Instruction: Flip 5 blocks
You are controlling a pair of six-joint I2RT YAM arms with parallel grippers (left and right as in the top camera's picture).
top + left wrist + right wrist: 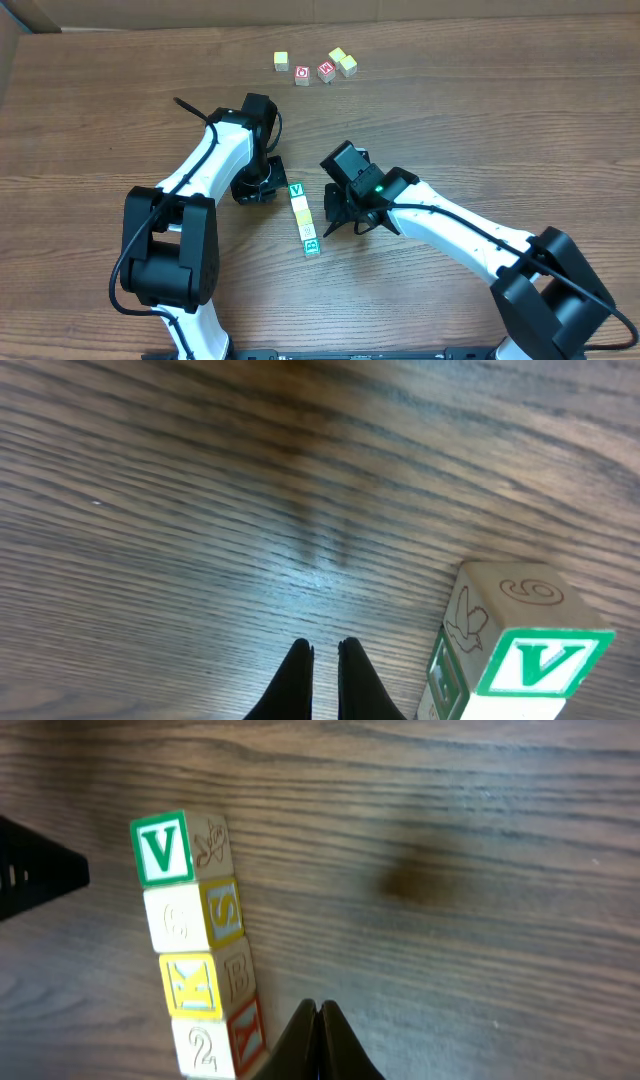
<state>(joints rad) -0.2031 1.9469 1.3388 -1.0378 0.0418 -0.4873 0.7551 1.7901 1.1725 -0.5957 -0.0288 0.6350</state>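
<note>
- Fingertips of the left gripper rise from the lower rim of its wrist view. They are pressed together, only a sliver apart, and hold nothing. Bare wood of the desk stretches ahead of them.
- Just right of them, and apart from them, stands the V block. It has a green-framed V on top, with a bird outline and a faint 6 or 9 on its sides.
- Equally closed and empty, the right gripper has its tips just beside the 2 block. Whether they touch cannot be told.
- All five blocks form one touching row near the middle of the desk. The row runs from the far edge toward the near edge and slants slightly right. The left gripper sits left of its far end, and the right gripper is on its right side.
- After V comes the S block, with a yellow-framed S on its side. Next is the K block, with a B on its side, then the 2. The fifth block looks teal, and its marking is too small to read.
- Wide bare wood lies toward the left and right edges.
- Five loose cubes sit near the far edge, well apart from the row. Two have red faces and three are pale yellow.
</note>
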